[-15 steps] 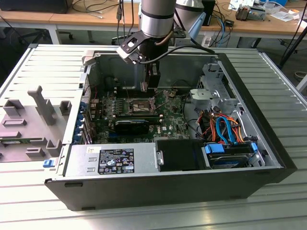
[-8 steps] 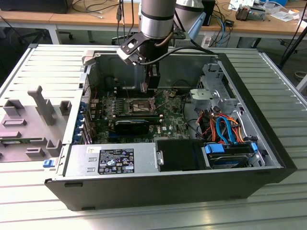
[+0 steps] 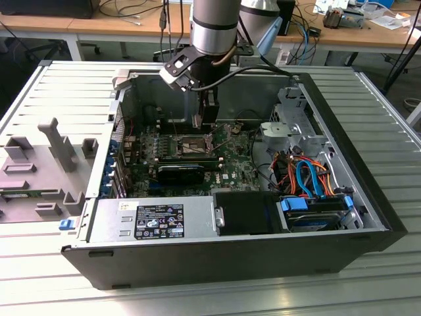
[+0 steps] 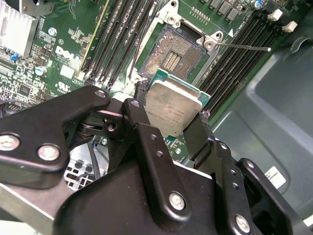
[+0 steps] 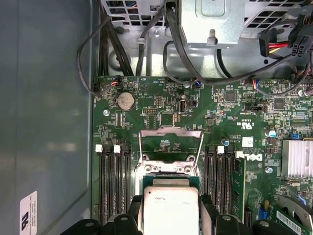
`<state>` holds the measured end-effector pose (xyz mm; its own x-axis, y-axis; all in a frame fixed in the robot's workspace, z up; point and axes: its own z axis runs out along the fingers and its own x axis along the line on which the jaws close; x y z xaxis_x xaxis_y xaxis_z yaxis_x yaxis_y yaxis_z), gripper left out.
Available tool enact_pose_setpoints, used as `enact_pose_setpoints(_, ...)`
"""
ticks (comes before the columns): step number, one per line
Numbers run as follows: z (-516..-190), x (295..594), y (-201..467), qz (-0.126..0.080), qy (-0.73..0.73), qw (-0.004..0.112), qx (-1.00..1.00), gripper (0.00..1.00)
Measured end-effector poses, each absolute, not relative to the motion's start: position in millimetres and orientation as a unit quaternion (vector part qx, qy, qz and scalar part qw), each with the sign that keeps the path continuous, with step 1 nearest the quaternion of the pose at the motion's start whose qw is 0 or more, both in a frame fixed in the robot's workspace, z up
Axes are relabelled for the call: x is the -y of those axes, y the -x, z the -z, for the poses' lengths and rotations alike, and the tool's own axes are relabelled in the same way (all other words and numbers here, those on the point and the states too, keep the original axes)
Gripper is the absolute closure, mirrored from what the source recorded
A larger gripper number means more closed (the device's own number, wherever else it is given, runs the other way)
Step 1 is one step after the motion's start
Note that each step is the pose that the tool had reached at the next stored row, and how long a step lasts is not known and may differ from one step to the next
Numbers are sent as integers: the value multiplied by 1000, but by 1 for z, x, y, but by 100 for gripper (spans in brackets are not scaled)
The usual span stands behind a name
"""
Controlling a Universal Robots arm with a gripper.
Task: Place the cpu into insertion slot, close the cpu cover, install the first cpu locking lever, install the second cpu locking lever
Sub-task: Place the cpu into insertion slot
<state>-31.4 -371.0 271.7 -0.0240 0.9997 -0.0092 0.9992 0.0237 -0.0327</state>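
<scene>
The cpu [image 4: 173, 110] is gripped flat between the fingers [image 4: 195, 132] of the gripper [image 5: 170, 208], over the edge of the open slot [image 4: 171, 56]; contact cannot be told. The cover [image 5: 171, 130] is raised off the slot. In the exterior view the gripper is seen just above frame centre, over the motherboard [image 3: 230, 168].

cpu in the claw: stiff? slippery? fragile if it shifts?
Likely rigid: the cpu looks like a flat plate with a metal top. Probably slippery, since the claw pinches only its thin edges. Likely light for its size, being so thin.
</scene>
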Motion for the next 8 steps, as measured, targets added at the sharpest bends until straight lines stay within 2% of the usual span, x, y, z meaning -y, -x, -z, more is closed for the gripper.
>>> enact_pose_setpoints(2, -271, 371, 32, -11, 697, 12, 717, 45)
enact_pose_setpoints(8, -268, 373, 35, -10, 696, 13, 718, 45)
